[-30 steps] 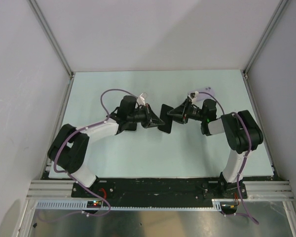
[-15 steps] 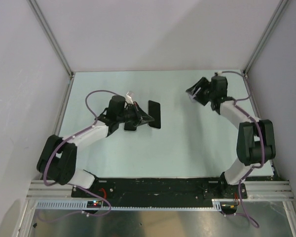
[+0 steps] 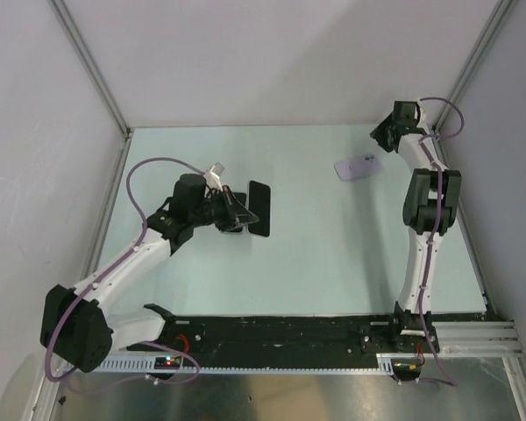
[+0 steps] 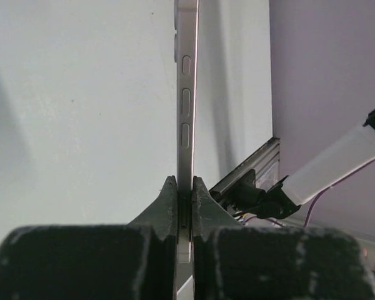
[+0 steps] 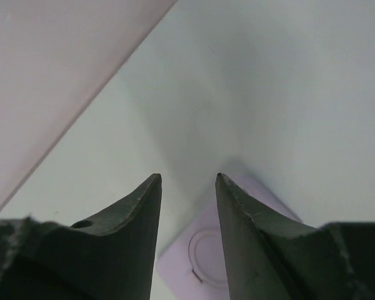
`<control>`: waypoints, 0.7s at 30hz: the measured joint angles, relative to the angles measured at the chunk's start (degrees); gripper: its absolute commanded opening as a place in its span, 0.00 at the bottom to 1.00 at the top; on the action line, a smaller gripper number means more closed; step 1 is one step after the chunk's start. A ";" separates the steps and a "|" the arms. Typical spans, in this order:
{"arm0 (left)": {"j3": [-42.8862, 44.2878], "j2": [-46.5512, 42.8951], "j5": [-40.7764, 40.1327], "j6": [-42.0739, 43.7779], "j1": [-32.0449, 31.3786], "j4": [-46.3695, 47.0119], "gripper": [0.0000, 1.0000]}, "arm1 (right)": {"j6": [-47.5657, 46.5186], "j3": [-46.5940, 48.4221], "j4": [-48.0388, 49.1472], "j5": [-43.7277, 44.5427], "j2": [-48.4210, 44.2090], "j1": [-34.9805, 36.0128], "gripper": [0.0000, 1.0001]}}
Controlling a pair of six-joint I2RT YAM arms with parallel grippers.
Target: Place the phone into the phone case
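My left gripper (image 3: 238,213) is shut on the black phone (image 3: 259,209) and holds it by one end at the left middle of the table. In the left wrist view the phone (image 4: 187,106) shows edge-on, its silver side with buttons running up from between the jaws of my left gripper (image 4: 185,187). The lilac phone case (image 3: 358,167) lies flat at the back right. My right gripper (image 3: 379,138) is open and empty near the back right corner, a little beyond the case. In the right wrist view the case (image 5: 203,250) with its round ring lies below my open right gripper (image 5: 189,180).
Grey walls enclose the pale table (image 3: 333,254) on three sides, with metal corner posts (image 3: 127,132) at the back. The right arm (image 3: 425,202) stretches along the right side. The black base rail (image 3: 316,333) runs along the near edge.
My left gripper has drawn back to the left with the phone. My right arm has swung away to the back right corner, leaving the case lying on the table.
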 measured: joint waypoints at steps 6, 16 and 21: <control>0.92 -0.96 -0.37 1.62 0.81 -4.26 0.00 | -1.09 15.45 -6.91 -1.53 10.38 -1.11 0.42; 3.10 -0.98 -0.31 2.08 0.94 -5.60 0.00 | -2.08 19.43 -11.91 -7.89 15.91 -2.56 0.40; 3.10 -0.98 -0.28 2.08 0.94 -5.62 0.00 | -2.29 20.98 -13.60 -11.37 17.00 -3.23 0.39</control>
